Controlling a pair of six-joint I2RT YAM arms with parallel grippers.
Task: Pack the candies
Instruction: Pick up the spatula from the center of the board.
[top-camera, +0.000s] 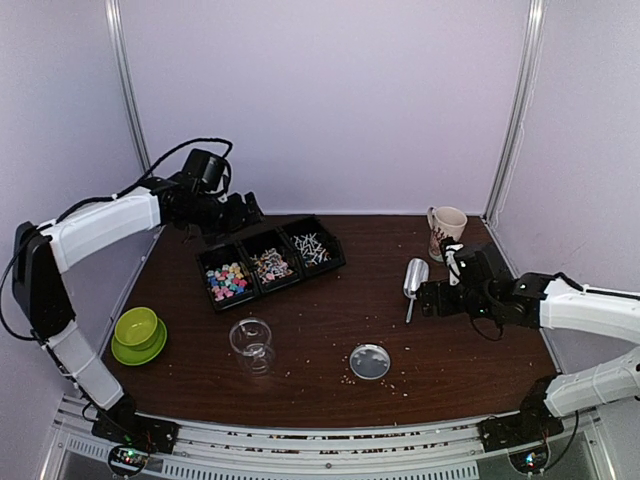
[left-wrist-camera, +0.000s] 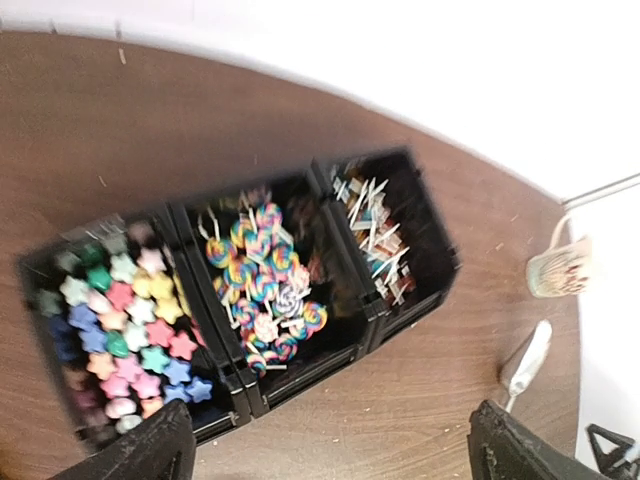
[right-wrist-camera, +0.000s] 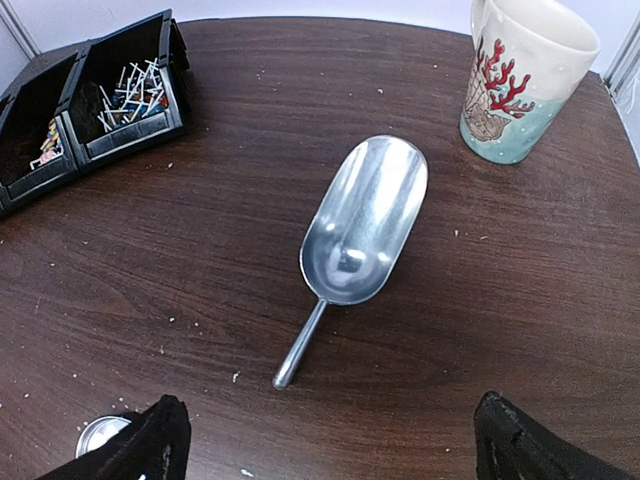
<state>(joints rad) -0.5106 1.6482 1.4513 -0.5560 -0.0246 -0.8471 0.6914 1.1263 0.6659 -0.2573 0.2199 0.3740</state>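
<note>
Soft, even overhead light w/ a faint lilac cast in the top view; shadows short & weak. Left wrist view blurred, candies (left-wrist-camera: 255, 280) smeared. Right wrist view sharp: mild glare on scoop (right-wrist-camera: 362, 215), and table (right-wrist-camera: 300, 120) far edge bows.

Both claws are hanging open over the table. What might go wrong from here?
1. The scoop lies flat and has a thin round handle; the right gripper may slip off it or knock it into the mug.
2. The clear jar has a small mouth, so scooped candies may spill beside it.
</note>
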